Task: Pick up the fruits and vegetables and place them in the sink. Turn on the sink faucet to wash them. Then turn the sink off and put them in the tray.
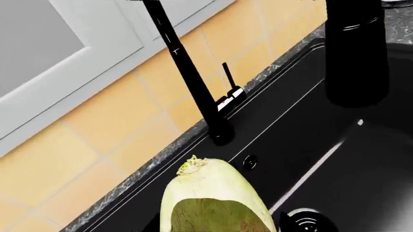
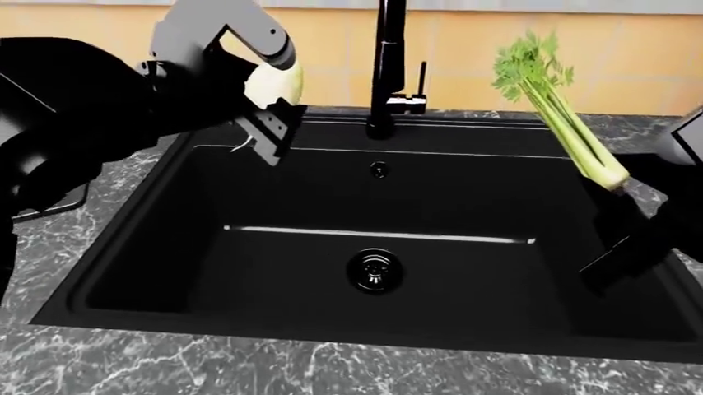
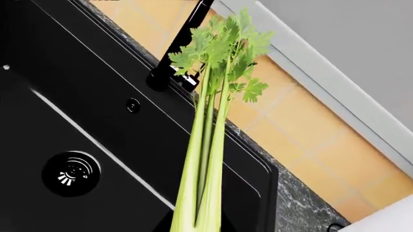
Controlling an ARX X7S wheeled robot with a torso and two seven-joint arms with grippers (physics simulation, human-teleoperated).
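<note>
Marbled counter surrounds empty sink: left gripper clamps bulb, right gripper clamps celery, both above basin; washing and traying remain.

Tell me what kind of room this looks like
Most likely a kitchen, rendered in a simulator: a black sink set in a marbled grey countertop, a tall black faucet behind it, and a tan tiled backsplash. The grippers hold celery and a pale bulb over the basin.
</note>
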